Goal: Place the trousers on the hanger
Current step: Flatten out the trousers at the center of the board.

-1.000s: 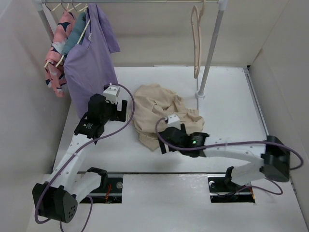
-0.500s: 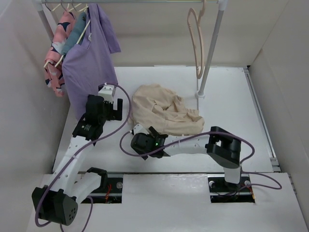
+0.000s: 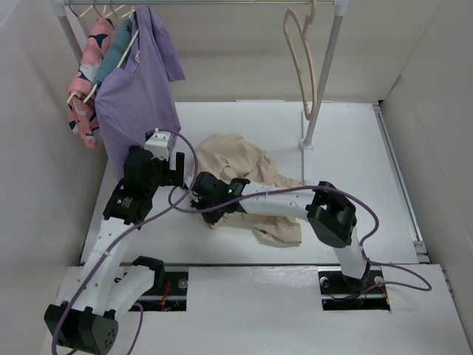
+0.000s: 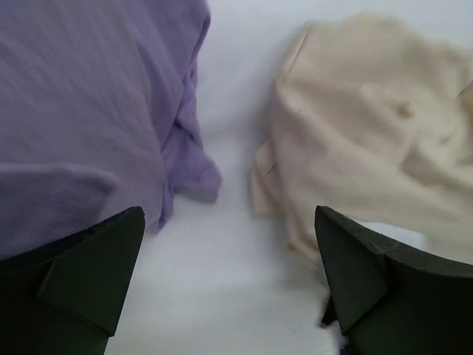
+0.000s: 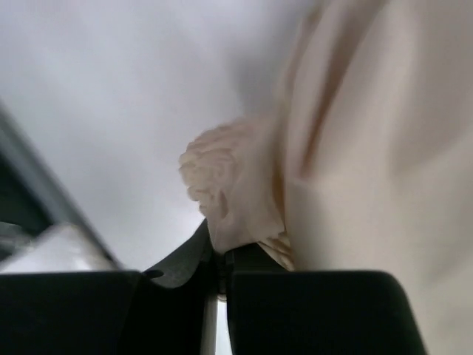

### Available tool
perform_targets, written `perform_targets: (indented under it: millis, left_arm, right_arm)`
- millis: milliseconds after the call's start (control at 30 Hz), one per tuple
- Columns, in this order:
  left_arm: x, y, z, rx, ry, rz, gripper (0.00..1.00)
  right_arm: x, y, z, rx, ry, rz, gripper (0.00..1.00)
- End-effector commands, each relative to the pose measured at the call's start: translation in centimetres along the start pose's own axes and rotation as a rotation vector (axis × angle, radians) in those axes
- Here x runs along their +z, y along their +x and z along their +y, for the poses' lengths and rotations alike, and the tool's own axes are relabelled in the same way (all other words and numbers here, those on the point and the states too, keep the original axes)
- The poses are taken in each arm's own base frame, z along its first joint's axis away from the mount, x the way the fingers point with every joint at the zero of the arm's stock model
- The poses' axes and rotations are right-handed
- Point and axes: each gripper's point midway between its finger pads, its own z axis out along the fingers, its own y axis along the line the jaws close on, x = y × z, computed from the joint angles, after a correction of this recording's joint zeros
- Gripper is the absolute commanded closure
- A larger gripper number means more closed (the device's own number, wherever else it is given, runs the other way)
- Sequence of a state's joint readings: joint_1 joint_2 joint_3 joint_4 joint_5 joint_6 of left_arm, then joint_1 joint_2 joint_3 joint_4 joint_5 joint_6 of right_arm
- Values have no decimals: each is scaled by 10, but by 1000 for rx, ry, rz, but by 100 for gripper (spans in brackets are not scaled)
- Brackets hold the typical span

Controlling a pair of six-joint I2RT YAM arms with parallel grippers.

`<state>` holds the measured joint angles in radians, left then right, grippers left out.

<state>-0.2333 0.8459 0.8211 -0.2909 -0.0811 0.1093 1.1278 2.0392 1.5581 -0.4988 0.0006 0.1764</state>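
- So far only the first grab is made: my right gripper [image 5: 222,259] is pinched together on a fold of the trousers [image 3: 247,159], at their left edge.
- The rest of the trousers lies crumpled on the table [image 3: 355,148], about mid-table, in front of the rack [image 3: 332,37].
- My left gripper [image 4: 229,285] stands wide apart with nothing in it, just beside the trousers and near the hem of the purple shirt [image 3: 137,103].
- The hanger [image 3: 299,66] hangs bare from the rack at the back right, well apart from the cloth.
- Left to do, as I judge it: lift and straighten the trousers, carry them to the hanger and drape them over its crossbar. Nearly everything lies ahead.
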Motion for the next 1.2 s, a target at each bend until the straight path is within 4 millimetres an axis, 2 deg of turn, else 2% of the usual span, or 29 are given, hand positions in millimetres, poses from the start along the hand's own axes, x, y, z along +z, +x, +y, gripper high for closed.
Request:
perform_targets:
  millis: [0,33,67,100,133,167,200,233,267,300,333,400,433,467,533,567,633,667,700,767,800,833,867,900,933,1000,1100,1133,1167]
  left_arm:
    - [-43,-80,-11,20,113,-201,1]
    - [-57,-95,-26,29,206,-247,3]
    - [-66,-109,-31,53,247,-287,5]
    - [-84,-129,-35,75,279,-347,6]
    - [-93,-137,-42,96,324,-376,6]
    - [-106,-148,-43,101,338,-411,8]
    - [-110,-152,-43,113,345,-426,8]
    - [-113,-155,-45,116,355,-436,8]
    - [-114,-153,-48,119,377,-429,9]
    - [-115,-153,-50,134,389,-433,9]
    - [-111,-149,-53,135,404,-413,10]
    - [-96,-136,-60,152,441,-350,12]
    - [-90,-130,-61,148,445,-318,15]
    - [-76,-112,-69,158,481,-236,18]
    - [-63,-93,-80,189,527,-152,20]
    - [-49,-69,-87,234,559,-54,21]
    - [-38,-38,-102,311,591,53,21]
    - [-33,-23,-107,350,605,104,21]
    - [-29,10,-123,426,666,211,21]
    - [-27,42,-138,512,707,311,20]
    - [-24,67,-149,558,740,384,18]
    - [-34,80,-170,626,803,402,16]
    - [-36,84,-182,654,835,404,14]
    - [-38,92,-190,687,863,410,10]
    - [-39,100,-204,718,896,408,8]
    - [-31,106,-207,735,879,412,5]
    - [-18,127,-204,743,835,497,4]
    - [-17,131,-205,743,844,512,4]
    - [-16,140,-209,738,866,536,4]
  right_arm:
    - [-77,-147,48,10,-298,-378,100]
    - [-92,-171,52,25,-344,-440,100]
    - [-126,-213,53,36,-400,-556,100]
    - [-136,-226,58,97,-430,-583,100]
    - [-146,-238,52,133,-430,-619,100]
    - [-171,-249,51,185,-437,-687,100]
    - [-157,-246,37,207,-399,-685,100]
    - [-187,-246,36,271,-404,-731,100]
    - [-191,-240,21,328,-379,-743,100]
    - [-162,-210,-9,417,-299,-694,100]
    - [-189,-200,-21,466,-288,-734,100]
    - [-181,-164,-52,626,-226,-698,100]
    - [-152,-117,-82,716,-148,-613,100]
    - [-168,-103,-91,796,-153,-630,100]
    - [-165,-67,-114,892,-93,-612,100]
    - [-167,-38,-125,936,-55,-607,100]
    - [-173,-15,-136,1013,-26,-622,100]
    - [-167,9,-144,1057,1,-600,100]
    - [-181,11,-145,1082,-14,-639,100]
    - [-186,28,-158,1123,37,-663,100]
    - [-191,40,-162,1145,55,-676,100]
    - [-193,49,-167,1196,72,-680,100]
    - [-196,58,-173,1233,96,-682,100]
    - [-195,78,-187,1293,151,-662,100]
    - [-208,80,-193,1307,162,-696,100]
    - [-218,101,-215,1361,244,-700,100]
    - [-241,114,-233,1329,346,-687,100]
    - [-259,111,-246,1331,385,-724,100]
    - [-260,114,-252,1300,410,-701,100]
